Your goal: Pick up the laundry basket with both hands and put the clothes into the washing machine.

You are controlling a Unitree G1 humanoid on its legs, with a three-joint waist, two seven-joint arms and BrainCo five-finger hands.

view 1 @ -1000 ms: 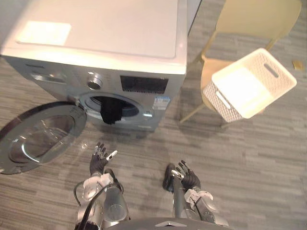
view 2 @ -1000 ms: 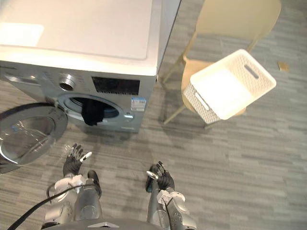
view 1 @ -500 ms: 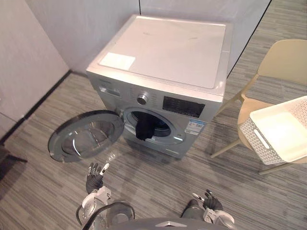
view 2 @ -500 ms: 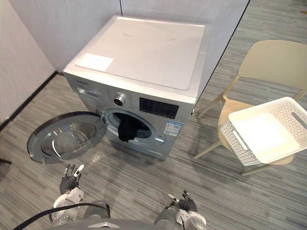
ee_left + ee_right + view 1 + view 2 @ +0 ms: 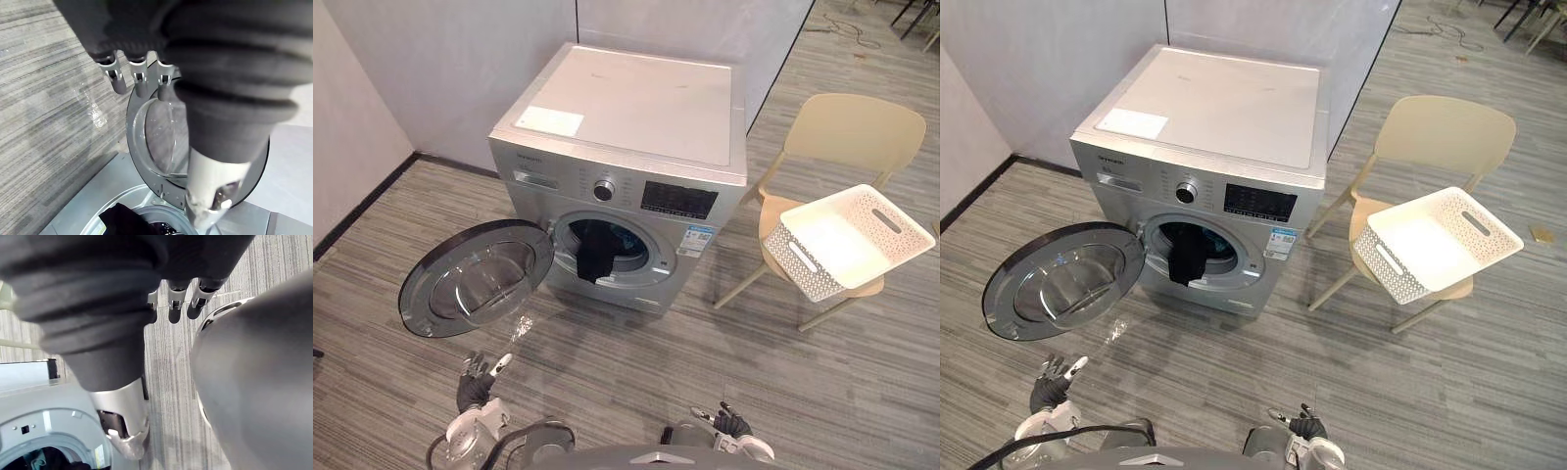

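Looking across a wider stretch than half a second ago, I take it that my head has moved and not the things, because the whole picture has shifted. The laundry basket (image 5: 796, 260), then cut by the right edge, now sits whole at the right of the frame. It stays tilted on the seat of the pale chair (image 5: 847, 132), its white inside showing. The dark garment (image 5: 597, 253) hangs out of the drum mouth of the washing machine (image 5: 626, 127) as before. The round door (image 5: 475, 279) is swung wide open as it was, at centre left.

My left robot hand (image 5: 475, 377) shows at the lower left edge, fingers straight and spread, thumb out, holding nothing. My right robot hand (image 5: 729, 423) is at the bottom edge right of centre, fingers loosely spread and likewise holding nothing. Both sit lower in the frame than a second ago.

The floor (image 5: 636, 362) is grey striped planking. A plain grey wall (image 5: 450, 69) stands just behind the machine in the upper part of the frame. Another wall runs down the left edge above a dark skirting line.

A wide band of floor lies between my hands and the machine's front. The open door juts over the floor at the left. The chair stands just beside the machine's right flank, its front legs splayed toward the machine. More floor stretches to the lower right corner.
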